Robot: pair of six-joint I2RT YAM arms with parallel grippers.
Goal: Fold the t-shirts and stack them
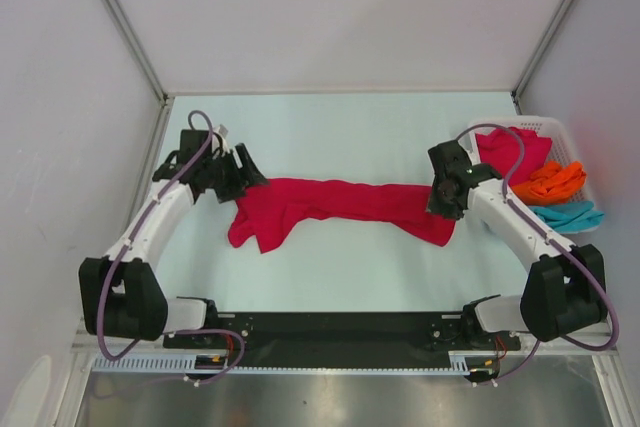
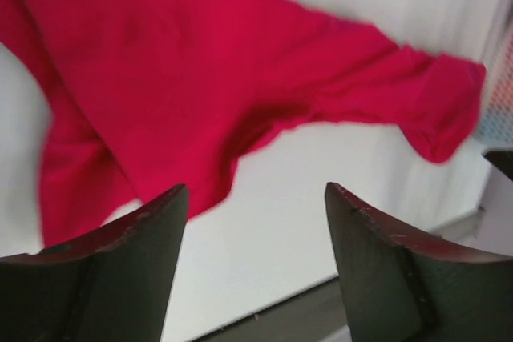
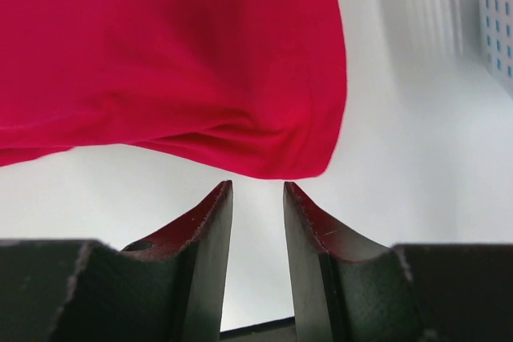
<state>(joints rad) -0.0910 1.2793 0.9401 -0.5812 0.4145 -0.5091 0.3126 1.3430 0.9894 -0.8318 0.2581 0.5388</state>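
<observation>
A crimson t-shirt lies stretched in a long, rumpled band across the middle of the table. My left gripper hovers at its upper left end. In the left wrist view the gripper is open wide with only bare table between the fingers, and the shirt lies beyond the tips. My right gripper is at the shirt's right end. Its jaws stand a little apart and hold nothing, with the shirt's edge just past the fingertips. More t-shirts, red, orange and teal, sit in the basket.
A white slatted basket stands at the right edge of the table, close behind my right arm. White walls enclose the table on the left, back and right. A black rail with both arm bases runs along the near edge.
</observation>
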